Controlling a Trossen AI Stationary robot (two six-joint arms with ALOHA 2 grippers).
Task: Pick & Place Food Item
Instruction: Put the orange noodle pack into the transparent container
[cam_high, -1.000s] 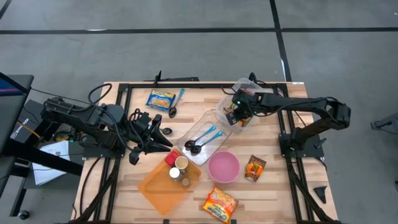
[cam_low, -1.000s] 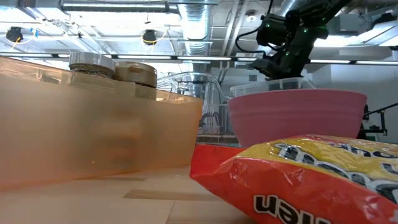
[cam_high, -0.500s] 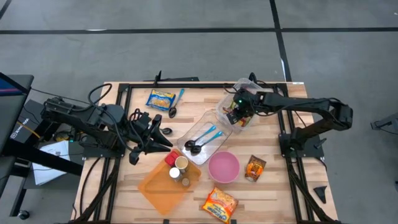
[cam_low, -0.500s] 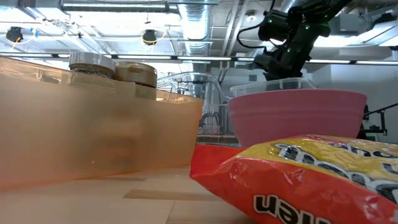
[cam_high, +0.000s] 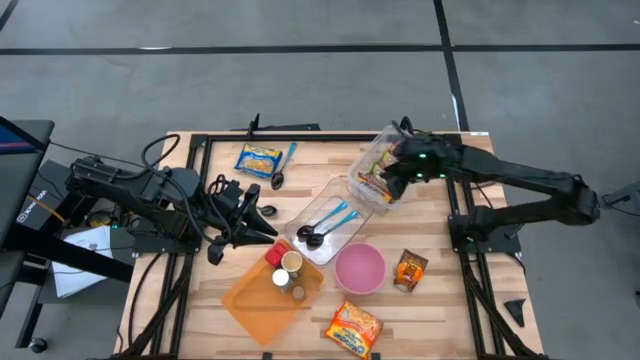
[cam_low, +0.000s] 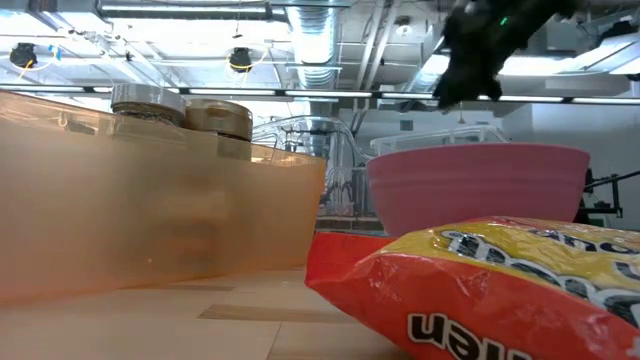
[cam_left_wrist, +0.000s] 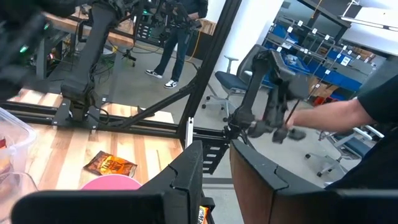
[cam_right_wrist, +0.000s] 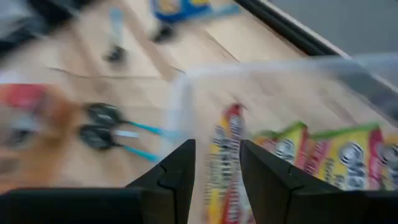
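A clear bin (cam_high: 372, 163) at the far right holds red and yellow food packets (cam_right_wrist: 323, 158), which lie on its floor. My right gripper (cam_right_wrist: 217, 180) hangs open just above the bin (cam_right_wrist: 273, 68), fingers slanting down, nothing between them; the high view shows it (cam_high: 390, 176) over the bin's right part. Loose on the table lie a yellow packet (cam_high: 258, 158), an orange snack packet (cam_high: 410, 268) and a noodle packet (cam_high: 353, 328). My left gripper (cam_high: 268, 238) waits level at the left, its fingers (cam_left_wrist: 186, 177) a narrow gap apart and empty.
A clear tray with blue-handled spoons (cam_high: 328, 222) lies mid-table. A pink bowl (cam_high: 359, 268) stands near it. An orange bin (cam_high: 268, 295) with cans sits at the near edge. A black spoon (cam_high: 278, 180) lies by the yellow packet. People and chairs show beyond the table.
My right gripper has risen out of the clear bin and drawn back a little toward the table's right edge, rolling as it went. The packets stay in the bin.
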